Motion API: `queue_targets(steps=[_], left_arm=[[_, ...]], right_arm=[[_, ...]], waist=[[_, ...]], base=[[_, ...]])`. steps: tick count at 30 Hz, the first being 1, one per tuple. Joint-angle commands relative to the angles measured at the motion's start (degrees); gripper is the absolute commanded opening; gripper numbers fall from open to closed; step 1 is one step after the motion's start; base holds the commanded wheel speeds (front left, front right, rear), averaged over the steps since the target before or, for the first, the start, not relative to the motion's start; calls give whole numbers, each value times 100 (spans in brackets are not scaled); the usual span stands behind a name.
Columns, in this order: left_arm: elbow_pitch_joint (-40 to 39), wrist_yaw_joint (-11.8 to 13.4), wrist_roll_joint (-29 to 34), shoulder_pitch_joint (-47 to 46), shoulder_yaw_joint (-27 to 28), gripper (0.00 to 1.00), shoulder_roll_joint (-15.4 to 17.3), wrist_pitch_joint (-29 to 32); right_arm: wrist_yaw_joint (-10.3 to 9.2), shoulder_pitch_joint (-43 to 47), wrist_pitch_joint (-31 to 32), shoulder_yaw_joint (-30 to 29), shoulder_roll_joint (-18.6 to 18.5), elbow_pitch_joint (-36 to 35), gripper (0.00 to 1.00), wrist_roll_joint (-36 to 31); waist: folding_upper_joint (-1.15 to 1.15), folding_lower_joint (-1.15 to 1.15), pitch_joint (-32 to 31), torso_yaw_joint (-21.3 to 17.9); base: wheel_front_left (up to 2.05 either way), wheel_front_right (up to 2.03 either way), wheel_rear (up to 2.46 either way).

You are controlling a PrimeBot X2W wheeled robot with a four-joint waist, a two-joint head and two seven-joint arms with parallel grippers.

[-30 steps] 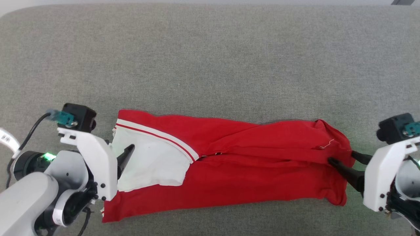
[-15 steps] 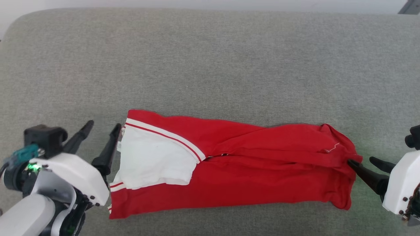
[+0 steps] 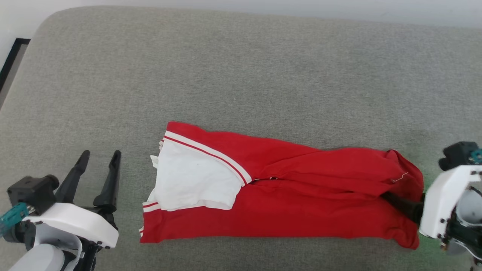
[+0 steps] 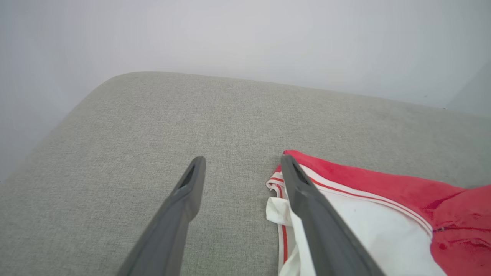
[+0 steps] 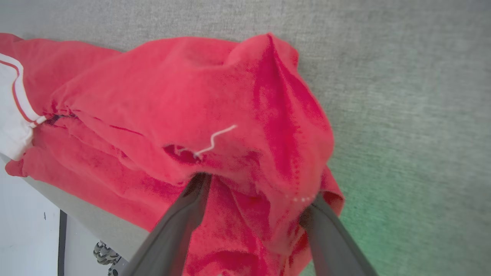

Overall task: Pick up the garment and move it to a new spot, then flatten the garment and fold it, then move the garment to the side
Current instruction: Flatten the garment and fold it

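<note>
The garment lies as a long red band across the grey cushion, a white sleeve with striped trim folded over its left end. My left gripper is held open above the bare cushion, a little to the left of the sleeve and apart from it. In the left wrist view that gripper has its right finger beside the garment's striped edge. My right gripper is at the garment's right end. The right wrist view shows this gripper spread open, fingertips hidden under a raised fold of the garment.
The grey padded surface stretches far behind the shirt, with a rounded corner at the upper left and a pale wall beyond. A dark strip runs past its left edge. Its front edge lies close below the shirt.
My left gripper has come off the white sleeve and drawn back to the left, open. My right gripper's fingers have slid under the shirt's right end. The head camera has shifted.
</note>
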Motion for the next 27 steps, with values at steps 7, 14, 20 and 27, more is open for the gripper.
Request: queue_targets(steps=[7, 14, 20, 27], left_arm=[[180, -571, 788, 525, 1145, 100, -913, -52], [371, -1282, 1574, 969, 2147, 100, -1886, -51], [507, -1813, 2033, 1156, 2833, 100, -2539, -50], [582, -2132, 2381, 1248, 3240, 100, -2949, -51]], right_arm=[[1, -420, -18, 518, 135, 852, 100, 358], [1, -586, 46, 919, 111, 1293, 0, 884], [0, -606, -90, 747, -132, 1390, 0, 1260], [-2, -562, -315, 368, -466, 1558, 0, 1401]], waist=[[0, 0, -13, 171], [0, 0, -70, 293], [0, 0, -141, 309], [0, 0, -190, 238]], base=[[0, 0, 0], [0, 0, 0], [0, 0, 0], [0, 0, 0]])
